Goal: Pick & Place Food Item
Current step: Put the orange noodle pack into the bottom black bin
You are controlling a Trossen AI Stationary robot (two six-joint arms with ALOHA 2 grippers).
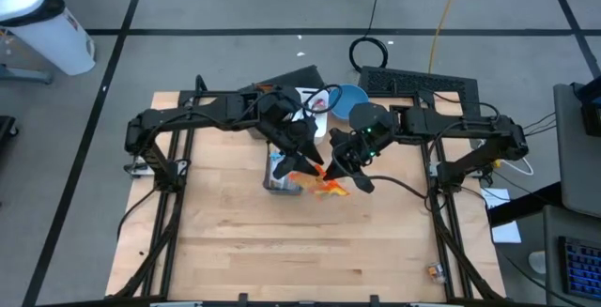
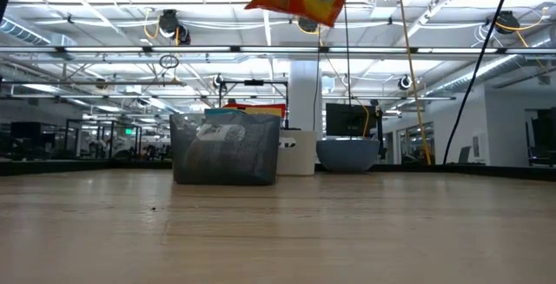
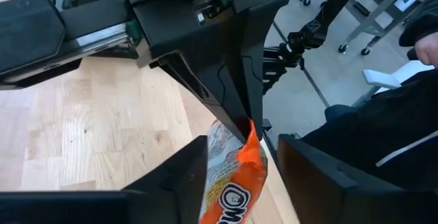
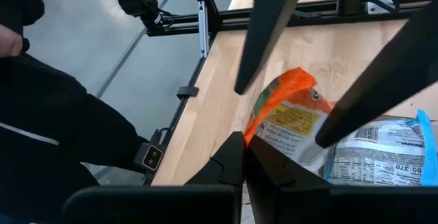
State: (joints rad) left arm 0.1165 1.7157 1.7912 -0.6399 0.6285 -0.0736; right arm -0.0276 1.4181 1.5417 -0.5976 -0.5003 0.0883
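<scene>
Lighting: bright, even, from rows of ceiling strip lights point(image 2: 130, 6) glaring white in low view. Shadows: soft, faint, on worktop point(image 1: 376, 241) beneath both arms. Blur: near fingers point(image 4: 226, 172) soft-edged in wrist views; background hall slightly hazy.

The high view looks straight down on the whole wooden table point(image 1: 235, 241) and both arms. The low view sits at tabletop height, facing level across the boards toward the room. Each of the 2 wrist views looks close past its own fingers at the orange snack bag point(image 3: 236, 190), which all 4 views share.
</scene>
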